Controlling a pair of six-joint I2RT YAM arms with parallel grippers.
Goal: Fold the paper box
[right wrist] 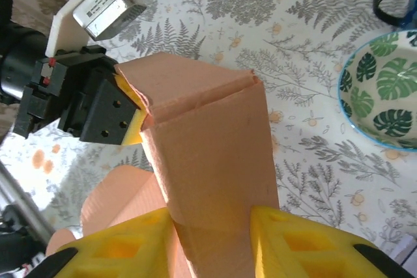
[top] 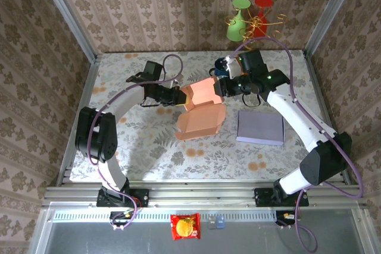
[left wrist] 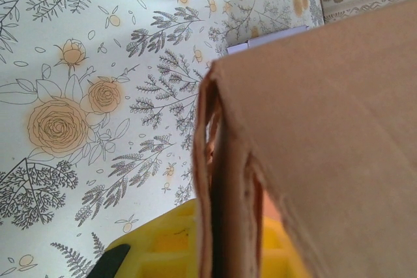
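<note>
The salmon paper box stands half-formed in the middle of the table, its lid hanging open toward the front. My left gripper is shut on the box's left wall; in the left wrist view that wall runs edge-on between the yellow fingers. My right gripper is closing on the box's right wall from the right. In the right wrist view that wall is between both yellow fingers, not yet pinched, and the left gripper's black tip presses the far corner.
A lavender flat pad lies right of the box. A leaf-patterned bowl and a blue mug sit behind the right gripper. Green and red cups on a gold stand are at the back. A red snack packet lies below the table's rail.
</note>
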